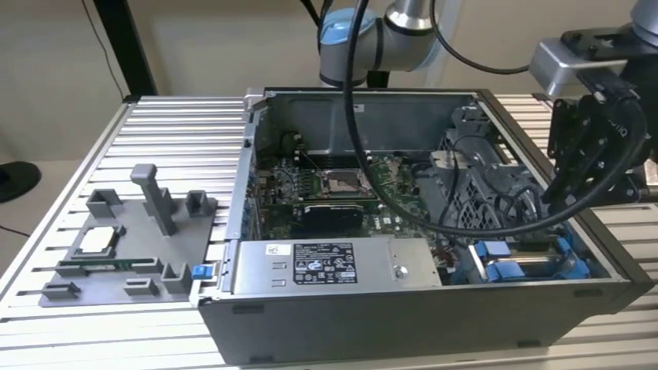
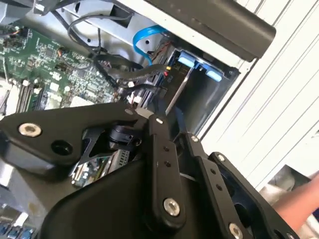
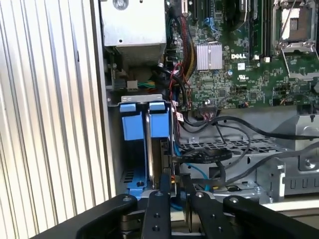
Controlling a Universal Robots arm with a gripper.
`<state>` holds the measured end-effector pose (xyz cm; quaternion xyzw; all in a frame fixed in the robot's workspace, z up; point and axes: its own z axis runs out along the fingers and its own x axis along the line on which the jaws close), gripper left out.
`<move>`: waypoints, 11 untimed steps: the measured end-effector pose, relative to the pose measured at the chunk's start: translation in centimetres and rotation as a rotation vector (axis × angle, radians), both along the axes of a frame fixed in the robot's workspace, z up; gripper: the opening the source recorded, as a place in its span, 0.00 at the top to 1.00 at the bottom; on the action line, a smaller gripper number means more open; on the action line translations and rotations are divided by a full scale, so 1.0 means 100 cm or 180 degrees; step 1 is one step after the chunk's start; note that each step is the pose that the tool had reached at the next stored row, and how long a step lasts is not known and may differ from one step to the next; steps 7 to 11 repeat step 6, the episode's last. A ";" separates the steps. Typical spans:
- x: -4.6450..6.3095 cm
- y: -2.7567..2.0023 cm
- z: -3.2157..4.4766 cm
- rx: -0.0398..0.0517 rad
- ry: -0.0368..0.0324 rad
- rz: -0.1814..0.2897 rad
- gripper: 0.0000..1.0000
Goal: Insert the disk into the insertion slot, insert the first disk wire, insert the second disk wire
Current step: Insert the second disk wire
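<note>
The work looks to be at its first step, seating the disk, with neither wire plugged in as far as I can judge. The flat silver metal disk point(image 2: 178, 89) stands on edge in the grey rectangular insertion slot point(image 3: 139, 98), at the near corner of the open grey computer case point(image 1: 411, 324) on the exterior view's right. The slot's bright blue plastic latch tabs point(image 3: 133, 124) sit just beside it.

The black linkage gripper point(image 3: 173, 189) hangs above the case's edge beside the disk bay and does not touch the disk. It is neither pinching the disk nor resting against it.

The disk's long axis seems to run down into the bay, its leading edge toward the bay floor and its broad faces parallel to the case's side wall. This step calls for keeping the disk square to the slot's guides, without tilt, and clear of the loose black cables point(image 3: 214, 154) lying just beside the bay.
</note>
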<state>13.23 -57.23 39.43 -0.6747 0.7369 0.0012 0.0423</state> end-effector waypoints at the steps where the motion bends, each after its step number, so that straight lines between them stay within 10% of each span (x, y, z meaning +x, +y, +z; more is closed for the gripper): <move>1: 0.000 0.0000 -0.0001 0.0001 0.0000 0.0000 0.00; 11: 0.000 0.0000 0.0000 0.0003 0.0000 0.0000 0.00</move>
